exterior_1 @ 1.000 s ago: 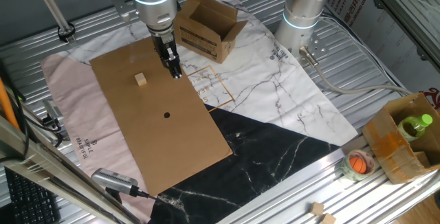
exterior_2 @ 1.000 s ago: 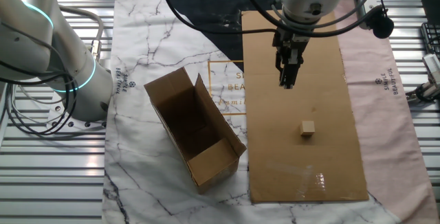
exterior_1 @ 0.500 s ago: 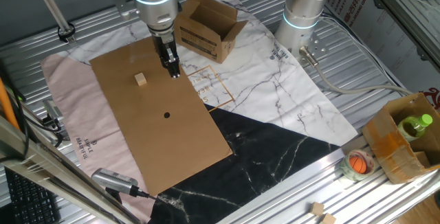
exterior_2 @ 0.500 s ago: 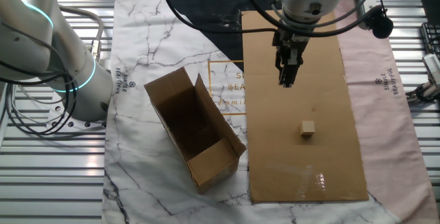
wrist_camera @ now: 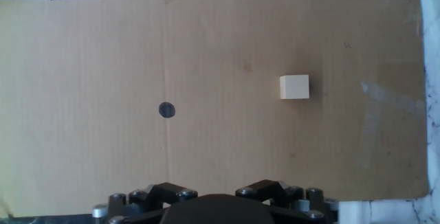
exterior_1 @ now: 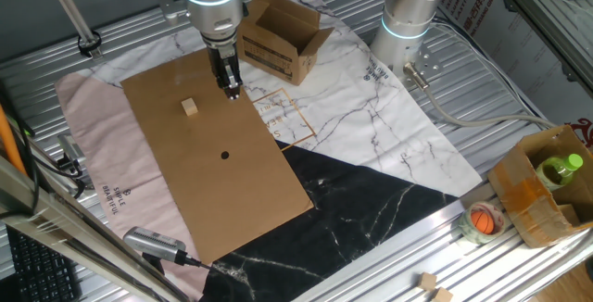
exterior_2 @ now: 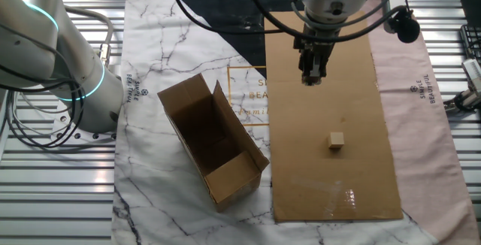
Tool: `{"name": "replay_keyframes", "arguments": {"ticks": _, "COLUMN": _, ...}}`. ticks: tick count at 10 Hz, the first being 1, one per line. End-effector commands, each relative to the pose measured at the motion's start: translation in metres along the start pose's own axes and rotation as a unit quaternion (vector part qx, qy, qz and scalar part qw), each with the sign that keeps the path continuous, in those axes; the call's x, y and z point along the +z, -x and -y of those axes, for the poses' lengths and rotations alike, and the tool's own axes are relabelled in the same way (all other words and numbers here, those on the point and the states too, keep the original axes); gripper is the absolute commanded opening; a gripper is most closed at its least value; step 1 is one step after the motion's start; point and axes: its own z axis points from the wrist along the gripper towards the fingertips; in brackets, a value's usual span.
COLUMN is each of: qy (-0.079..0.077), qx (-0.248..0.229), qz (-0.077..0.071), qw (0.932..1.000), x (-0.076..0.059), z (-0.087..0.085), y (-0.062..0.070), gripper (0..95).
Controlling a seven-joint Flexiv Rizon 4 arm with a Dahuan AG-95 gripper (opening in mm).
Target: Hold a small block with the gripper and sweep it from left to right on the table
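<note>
The small block [exterior_1: 190, 106] is a pale tan cube lying alone on the brown cardboard sheet [exterior_1: 232, 191] on the table [exterior_1: 435, 246]. It also shows in the other fixed view [exterior_2: 337, 140] and in the hand view [wrist_camera: 294, 86]. My gripper [exterior_1: 230, 89] hangs above the sheet, to the right of the block and apart from it. Its black fingers look pressed together and hold nothing; it also shows in the other fixed view [exterior_2: 309, 78]. The hand view shows both of the gripper's fingers at the bottom edge. A black dot [wrist_camera: 166, 110] marks the sheet.
An open cardboard box [exterior_1: 278, 38] stands just behind the gripper on the marble-print cloth [exterior_1: 371, 135]. The other white arm's column [exterior_1: 412, 10] stands at the back right. A box holding a green bottle [exterior_1: 547, 186] sits at the far right. Pink cloth [exterior_1: 93, 154] lies left of the sheet.
My gripper has hardly moved. The block has not moved.
</note>
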Motion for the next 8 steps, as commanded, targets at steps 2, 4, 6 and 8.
{"name": "replay_keyframes", "arguments": {"ticks": 2, "qy": 0.001, "qx": 0.0, "qz": 0.001, "qw": 1.0, "x": -0.0005, "z": 0.0003, "y": -0.0009, "gripper": 0.0}}
{"name": "replay_keyframes", "arguments": {"ticks": 4, "qy": 0.001, "qx": 0.0, "qz": 0.001, "qw": 1.0, "x": -0.0005, "z": 0.0003, "y": -0.0009, "gripper": 0.0}}
{"name": "replay_keyframes", "arguments": {"ticks": 6, "qy": 0.001, "qx": -0.002, "qz": 0.001, "qw": 1.0, "x": -0.0007, "z": 0.0002, "y": -0.001, "gripper": 0.0}}
{"name": "replay_keyframes", "arguments": {"ticks": 8, "qy": 0.004, "qx": -0.002, "qz": 0.001, "qw": 1.0, "x": -0.0033, "z": -0.0007, "y": -0.0021, "gripper": 0.0}}
